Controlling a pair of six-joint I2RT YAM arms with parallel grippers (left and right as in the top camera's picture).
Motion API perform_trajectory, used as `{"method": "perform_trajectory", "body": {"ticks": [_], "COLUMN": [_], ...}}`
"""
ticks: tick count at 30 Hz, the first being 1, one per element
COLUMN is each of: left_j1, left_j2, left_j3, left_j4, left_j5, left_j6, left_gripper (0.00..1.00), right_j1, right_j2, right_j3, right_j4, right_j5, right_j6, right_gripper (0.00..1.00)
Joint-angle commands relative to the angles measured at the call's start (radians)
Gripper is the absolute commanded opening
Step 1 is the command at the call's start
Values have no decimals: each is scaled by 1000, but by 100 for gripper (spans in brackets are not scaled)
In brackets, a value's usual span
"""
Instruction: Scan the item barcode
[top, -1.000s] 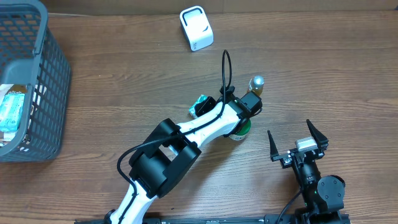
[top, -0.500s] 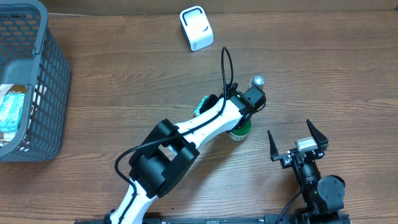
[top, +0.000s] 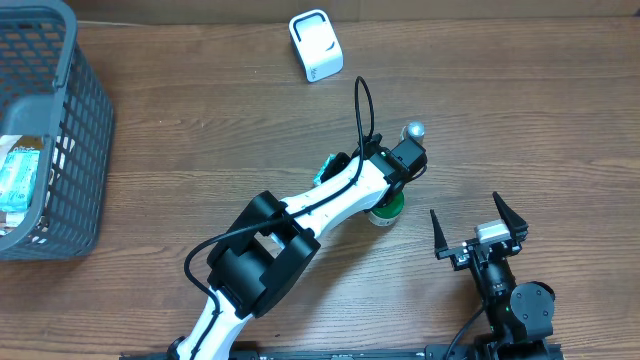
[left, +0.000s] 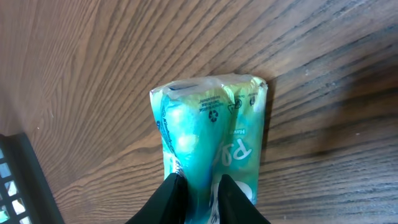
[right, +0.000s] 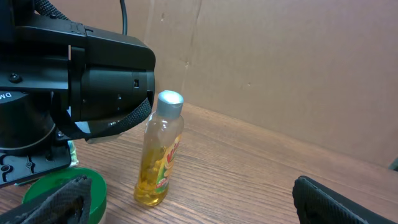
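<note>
**Desk:** What just changed?

**Operator:** Within the last second my left arm swung its wrist slightly toward the bottle. From above, the teal packet now peeks out less beneath that arm, mid-bench. The white scanner sits well apart at the far edge, so I judge no scan has been made yet.

**Desk:** And the packet?

**Operator:** It is soft, crinkled, glossy film with a recycling mark showing and no barcode in sight. My left claw pinches its near end. I cannot tell whether it is lifted or resting. My right claw waits spread wide and empty.
</note>
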Motion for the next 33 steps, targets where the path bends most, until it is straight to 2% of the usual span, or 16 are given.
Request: {"method": "perform_trajectory", "body": {"ticks": [1, 10, 18, 22, 25, 27, 28, 30, 31, 33], "left_j1": [-3, 12, 20, 38, 57, 68, 73, 90, 100, 123], "left_j2": [8, -3, -6, -18, -23, -23, -23, -23, -23, -23], "left_j3": [25, 61, 101, 163, 224, 254, 263, 269, 269, 258], "left_j4": [-1, -37, -55, -89, -119, -132, -138, -151, -159, -161], "left_j5": [24, 162, 177, 177, 181, 210, 238, 288, 314, 392], "left_j6": [-18, -43, -72, -86, -85, -85, -83, -72, -69, -35], "left_gripper": [21, 22, 23, 28, 42, 71, 81, 95, 100, 100], "right_j1": [4, 4, 4, 4, 4, 4, 4, 4, 4, 4], "right_j2": [-7, -7, -7, -7, -7, -7, -7, -7, -7, -7], "right_j3": [-11, -11, -11, -11, -11, -11, -11, -11, -11, -11], "right_j4": [3, 3, 3, 3, 3, 3, 3, 3, 3, 3], "right_j5": [2, 2, 2, 2, 2, 2, 2, 2, 2, 2], "right_j6": [3, 3, 3, 4, 4, 3, 3, 3, 3, 3], "right_gripper": [100, 100, 100, 100, 100, 100, 100, 100, 100, 100]}}
